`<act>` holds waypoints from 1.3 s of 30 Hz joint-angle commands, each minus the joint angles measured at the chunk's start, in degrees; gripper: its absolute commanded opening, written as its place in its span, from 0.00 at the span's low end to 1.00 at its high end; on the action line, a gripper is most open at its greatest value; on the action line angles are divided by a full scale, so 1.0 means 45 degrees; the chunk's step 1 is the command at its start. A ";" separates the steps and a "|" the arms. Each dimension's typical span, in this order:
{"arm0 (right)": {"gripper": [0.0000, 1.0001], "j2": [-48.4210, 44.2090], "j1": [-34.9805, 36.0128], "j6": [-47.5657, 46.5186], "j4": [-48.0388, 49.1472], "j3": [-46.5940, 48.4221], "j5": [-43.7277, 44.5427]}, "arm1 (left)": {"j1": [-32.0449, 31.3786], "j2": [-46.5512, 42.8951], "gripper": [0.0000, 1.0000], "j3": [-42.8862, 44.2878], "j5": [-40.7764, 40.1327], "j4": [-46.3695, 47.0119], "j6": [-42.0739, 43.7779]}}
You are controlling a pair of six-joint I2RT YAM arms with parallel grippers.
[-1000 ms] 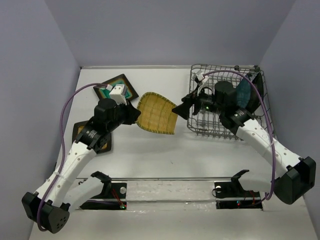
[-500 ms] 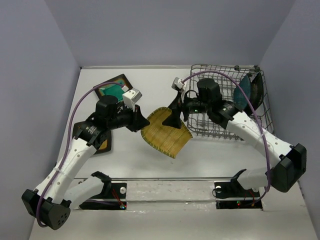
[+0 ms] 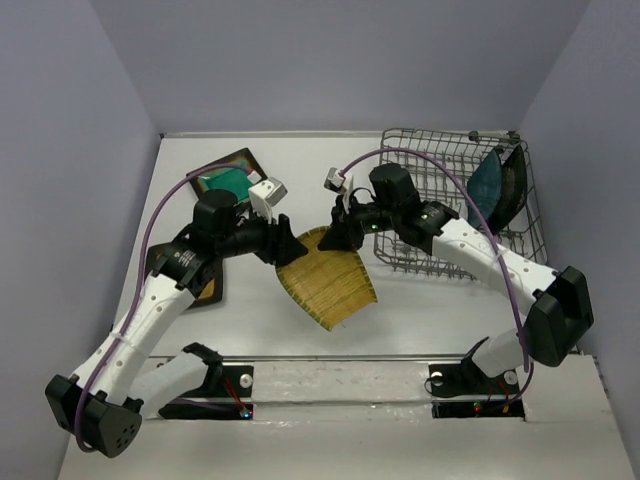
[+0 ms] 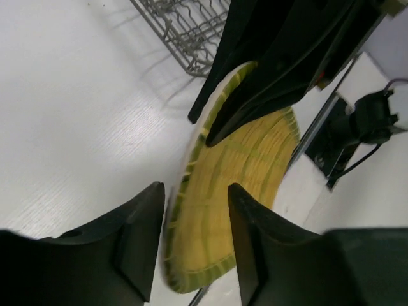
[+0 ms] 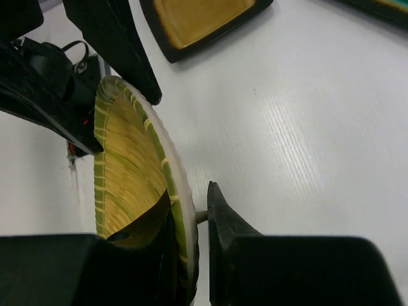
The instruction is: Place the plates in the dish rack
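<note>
The yellow ribbed plate (image 3: 328, 285) hangs tilted on edge above the table's middle. My right gripper (image 3: 336, 236) is shut on its upper rim; in the right wrist view the rim of the plate (image 5: 127, 172) sits pinched in that gripper (image 5: 189, 220). My left gripper (image 3: 291, 249) is open and straddles the plate's other edge (image 4: 245, 172), with its fingers (image 4: 143, 236) on either side. The dish rack (image 3: 445, 255) stands at the right and holds a teal plate (image 3: 487, 180) and a dark plate (image 3: 513, 185) upright.
A dark-rimmed plate with a teal centre (image 3: 226, 181) lies at the back left. A dark-rimmed plate with a mustard centre (image 3: 204, 290) lies under my left arm and also shows in the right wrist view (image 5: 197, 19). The rack's near corner (image 4: 185, 38) is close to both grippers.
The plate has swung toward the front over the table's middle. My right gripper closed on its rim and my left gripper opened around it.
</note>
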 commanded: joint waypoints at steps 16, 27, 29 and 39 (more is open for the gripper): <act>0.07 -0.3536 -0.3689 0.2870 0.4278 -0.1034 1.7056 | -0.0084 -0.3351 0.99 -0.2529 -0.3083 0.4351 -0.1642; 0.07 -0.0648 -0.5917 -0.0388 1.0058 -0.1427 2.1713 | 0.0053 -0.3683 0.99 -0.2646 -0.3063 0.4019 -0.1133; 0.07 -0.0025 -0.5918 -0.1944 1.2568 -0.1777 2.2048 | 0.0131 -0.3624 0.99 -0.2666 -0.3238 0.3903 -0.1172; 0.07 0.2439 -0.6035 -0.6604 1.8463 -0.2384 2.3221 | -0.0220 -0.3292 0.99 -0.2568 -0.4469 0.3453 -0.1192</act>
